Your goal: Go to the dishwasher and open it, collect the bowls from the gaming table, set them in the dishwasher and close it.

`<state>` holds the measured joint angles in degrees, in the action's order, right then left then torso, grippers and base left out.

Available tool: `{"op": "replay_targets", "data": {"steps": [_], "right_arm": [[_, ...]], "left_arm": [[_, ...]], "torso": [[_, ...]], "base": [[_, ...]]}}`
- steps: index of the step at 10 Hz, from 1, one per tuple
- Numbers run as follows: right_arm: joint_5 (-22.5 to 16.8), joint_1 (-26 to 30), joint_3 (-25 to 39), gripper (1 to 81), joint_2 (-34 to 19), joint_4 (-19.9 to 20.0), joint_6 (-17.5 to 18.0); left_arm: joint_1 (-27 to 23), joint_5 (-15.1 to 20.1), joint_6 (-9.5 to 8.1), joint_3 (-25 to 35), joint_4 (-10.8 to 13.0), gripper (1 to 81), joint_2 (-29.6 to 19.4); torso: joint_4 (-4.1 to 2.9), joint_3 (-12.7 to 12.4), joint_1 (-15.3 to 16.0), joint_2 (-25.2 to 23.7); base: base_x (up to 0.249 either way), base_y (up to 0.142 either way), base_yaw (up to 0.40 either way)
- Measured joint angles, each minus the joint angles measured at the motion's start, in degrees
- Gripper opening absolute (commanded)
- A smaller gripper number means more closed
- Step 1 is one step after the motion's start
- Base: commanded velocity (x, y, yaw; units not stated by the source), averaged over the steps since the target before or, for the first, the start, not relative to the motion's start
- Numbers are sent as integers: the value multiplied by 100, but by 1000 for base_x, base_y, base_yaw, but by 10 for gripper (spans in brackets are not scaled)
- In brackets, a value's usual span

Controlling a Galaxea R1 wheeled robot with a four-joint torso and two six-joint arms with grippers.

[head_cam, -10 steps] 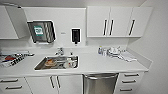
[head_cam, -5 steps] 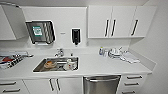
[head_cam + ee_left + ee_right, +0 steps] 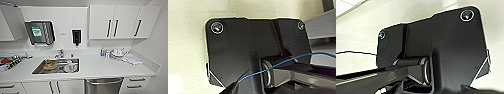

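Observation:
The dishwasher (image 3: 103, 86) is straight ahead under the white counter (image 3: 100, 67), low in the head view. Its brushed steel front is closed, with a horizontal bar handle (image 3: 103, 81) across the top. The gaming table and its bowls are out of view. In each wrist view a dark robot plate stands before a pale surface, with grey steel edges beside it in the left wrist view.
A steel sink (image 3: 37, 70) holding dishes sits left of the dishwasher, with a faucet (image 3: 59, 53) behind it. White drawers (image 3: 136, 83) flank the dishwasher on the right. Cups and cloths (image 3: 117, 53) crowd the counter's right end. Upper cabinets (image 3: 122, 22) hang above, and a wall (image 3: 160, 55) closes the right side.
The whole head picture has slid slightly down and the counter looks a little nearer, so the camera has moved. Nothing on the counter has shifted.

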<state>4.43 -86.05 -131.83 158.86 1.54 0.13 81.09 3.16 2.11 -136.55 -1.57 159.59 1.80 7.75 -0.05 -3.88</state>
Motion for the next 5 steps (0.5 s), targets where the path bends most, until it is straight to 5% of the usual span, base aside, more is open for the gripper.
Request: {"op": "replay_targets", "data": {"steps": [5], "right_arm": [[-2, -9, -1, 811, 2, 4, 0]], "left_arm": [[-11, -5, 0, 0, 0, 811, -2]], "torso": [[0, 0, 0, 0]], "base": [[115, 0, 0]]}}
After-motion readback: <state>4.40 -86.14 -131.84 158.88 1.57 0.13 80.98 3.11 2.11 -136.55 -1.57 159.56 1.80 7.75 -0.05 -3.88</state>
